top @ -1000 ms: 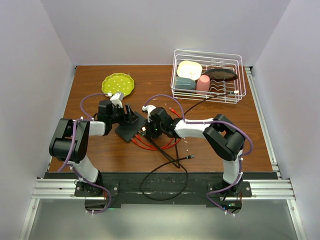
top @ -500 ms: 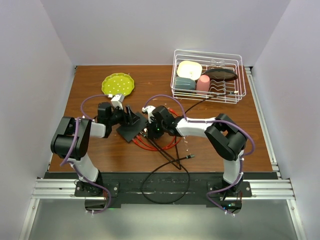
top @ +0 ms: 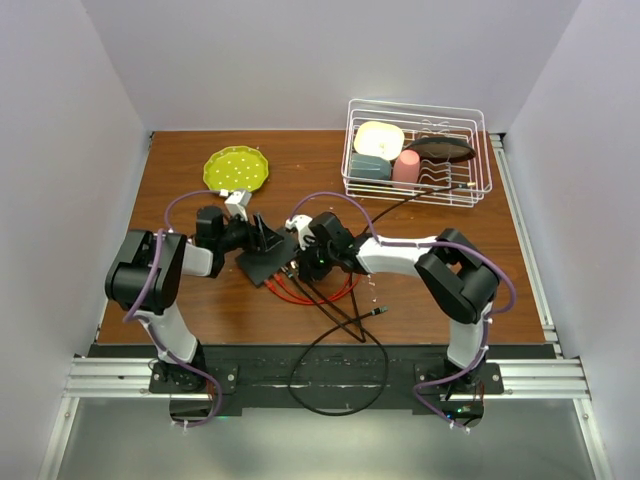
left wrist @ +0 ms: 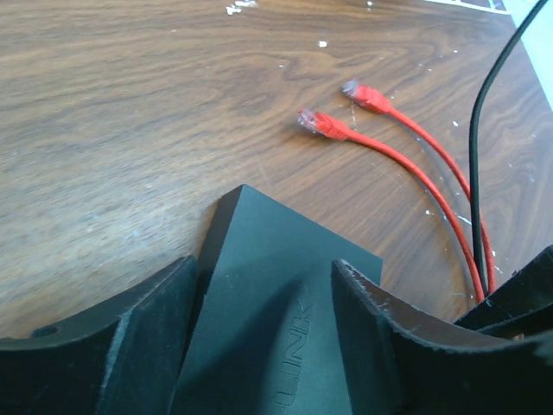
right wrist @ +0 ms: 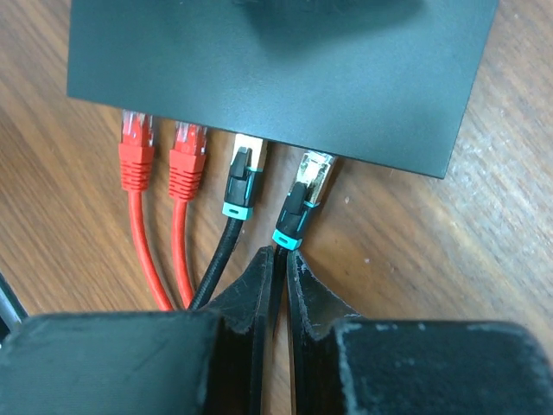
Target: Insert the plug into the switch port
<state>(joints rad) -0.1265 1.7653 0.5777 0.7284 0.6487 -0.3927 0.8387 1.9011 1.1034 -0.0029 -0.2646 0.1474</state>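
Note:
The flat black switch box (top: 266,266) lies mid-table and fills the top of the right wrist view (right wrist: 276,69). Two red plugs (right wrist: 138,147) and one black, teal-collared plug (right wrist: 242,181) sit in its ports. A second black plug (right wrist: 304,197) is tilted, with its clear tip at the port (right wrist: 321,160) on the right. My right gripper (right wrist: 278,259) is shut on that plug's cable just behind the teal collar. It also shows in the top view (top: 298,262). My left gripper (left wrist: 263,303) is open at the box's back left (left wrist: 285,268), one finger by its edge and the other over its top.
Two loose red plug ends (left wrist: 324,124) lie on the wood beyond the box, beside a black cable (left wrist: 475,147). Red and black cables trail toward the near edge (top: 335,300). A yellow-green plate (top: 237,168) is at back left, a wire dish rack (top: 416,150) at back right.
The switch box and my left gripper have shifted slightly right. My right gripper has edged right and nearer with the cable. The black cable loop at the front has moved.

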